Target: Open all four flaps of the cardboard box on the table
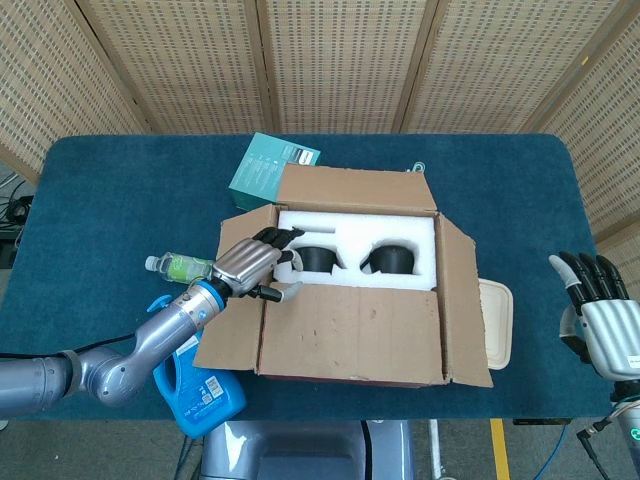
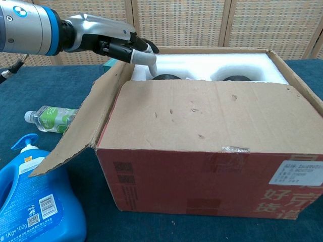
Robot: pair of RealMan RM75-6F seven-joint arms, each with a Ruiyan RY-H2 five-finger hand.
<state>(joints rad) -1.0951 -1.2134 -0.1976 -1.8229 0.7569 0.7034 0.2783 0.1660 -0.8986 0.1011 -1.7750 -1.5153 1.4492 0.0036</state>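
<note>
Plastic bottle (image 1: 178, 266) with green label lies on its side toward the table's (image 1: 100, 190) left edge, just left of the box's left flap. Blue detergent jug (image 1: 198, 385) sits at the front edge, partly under the left arm (image 1: 120, 360); in the chest view it's at bottom left (image 2: 35, 212).

Left hand (image 1: 250, 265) is over the left flap (image 1: 232, 300), fingers reaching across the box's left rim onto the white foam (image 1: 355, 235). Fingers extended and close together, thumb sticking out to the side, nothing held. Chest view shows the same hand (image 2: 108, 43) coming in over the back-left corner, white fingertip pointing down at the foam.

Teal carton (image 1: 265, 165) lies behind the box's back-left corner, touching or just beside the back flap.

Cardboard box (image 1: 355, 290) sits mid-table, nearer the front edge. Back flap (image 1: 355, 188) is folded outward, left and right flaps are out at an angle, front flap (image 1: 350, 332) is folded in over the front half of the box. Foam insert is exposed with two dark round items (image 1: 318, 258) in its wells. In the chest view the front flap (image 2: 212, 116) lies flat, blocking most of the interior.

Beige tray-like thing (image 1: 497, 320) pokes out beside the box's right flap, can't tell what it is.

Right hand (image 1: 600, 310) is off the table's right edge, well apart from the box, fingers straight and slightly spread, empty.
</note>
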